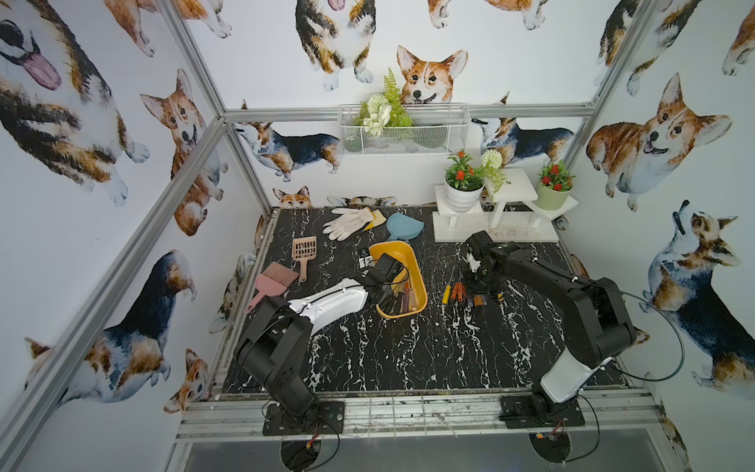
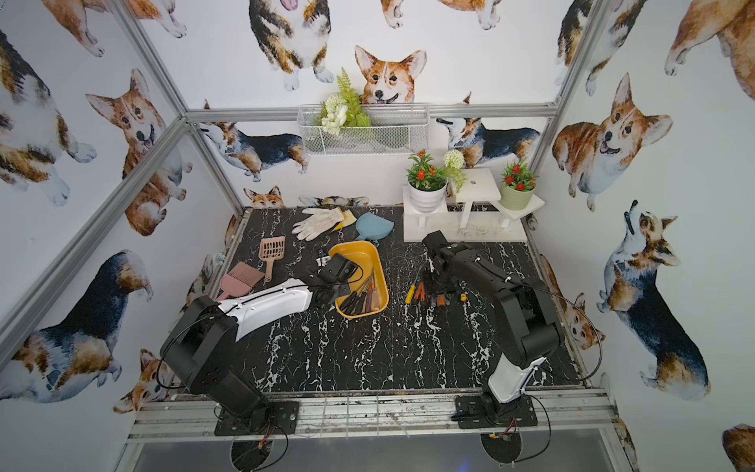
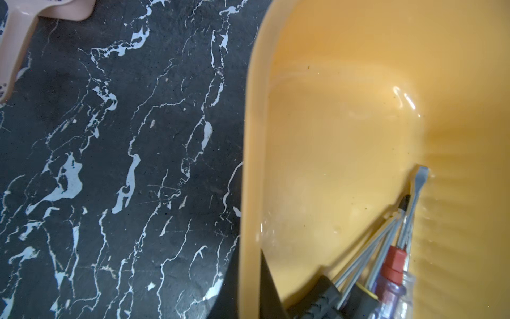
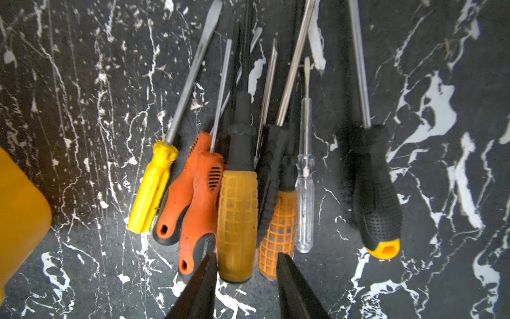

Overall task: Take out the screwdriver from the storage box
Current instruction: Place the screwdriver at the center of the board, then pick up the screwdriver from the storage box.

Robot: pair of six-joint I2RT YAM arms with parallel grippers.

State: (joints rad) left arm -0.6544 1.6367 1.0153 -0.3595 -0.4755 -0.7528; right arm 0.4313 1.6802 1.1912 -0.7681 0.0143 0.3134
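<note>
The mustard-yellow storage box [image 1: 402, 253] [image 2: 359, 255] sits mid-table. Several screwdrivers [image 1: 398, 300] [image 3: 397, 256] lie bunched at its near end. My left gripper [image 3: 249, 256] [image 1: 378, 296] is shut on the box's left wall [image 3: 252, 165], one finger outside and one inside. To the box's right, several more screwdrivers [image 1: 459, 292] lie in a row on the table. My right gripper [image 4: 245, 256] [image 1: 474, 286] hangs over their handles, open. An amber-handled screwdriver [image 4: 237, 221] lies just ahead of its fingertips, apart from the right one. A corner of the box [image 4: 19, 207] shows in the right wrist view.
A pink brush [image 1: 271, 282] and a tan scoop [image 1: 304, 251] lie left of the box. A white glove [image 1: 347, 222] and a blue dustpan [image 1: 402, 227] lie behind it. A white plant stand [image 1: 496, 216] fills the back right corner, and a wire basket [image 1: 402, 128] hangs on the wall.
</note>
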